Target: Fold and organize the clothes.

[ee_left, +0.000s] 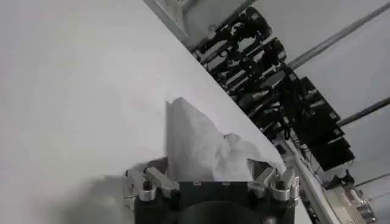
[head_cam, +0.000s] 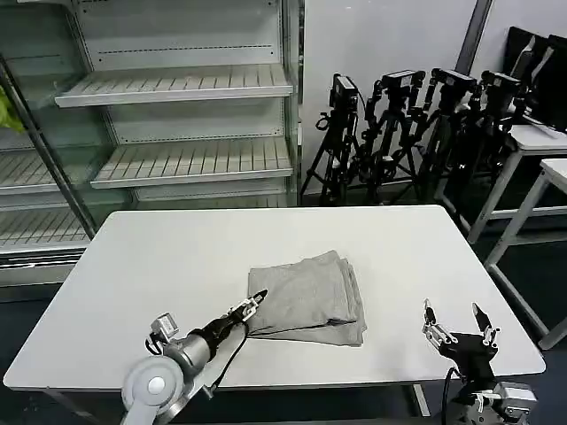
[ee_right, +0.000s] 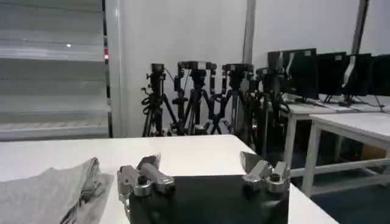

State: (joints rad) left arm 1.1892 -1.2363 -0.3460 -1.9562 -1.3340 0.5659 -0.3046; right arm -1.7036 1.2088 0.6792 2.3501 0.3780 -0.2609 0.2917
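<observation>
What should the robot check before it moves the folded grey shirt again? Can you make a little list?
1. Shirt folded: ok. The grey shirt lies in a neat folded stack on the white table.
2. Left gripper at the shirt: ok. It is at the stack's near left corner.
3. Left gripper really holding cloth: cannot tell. The left wrist view shows cloth between its fingers, but not whether it is pinched.
4. Right gripper out of the way: ok. It is open, near the table's front right edge, apart from the shirt.
5. Room on the table to slide the shirt: ok. Bare tabletop lies all around the stack.
</observation>
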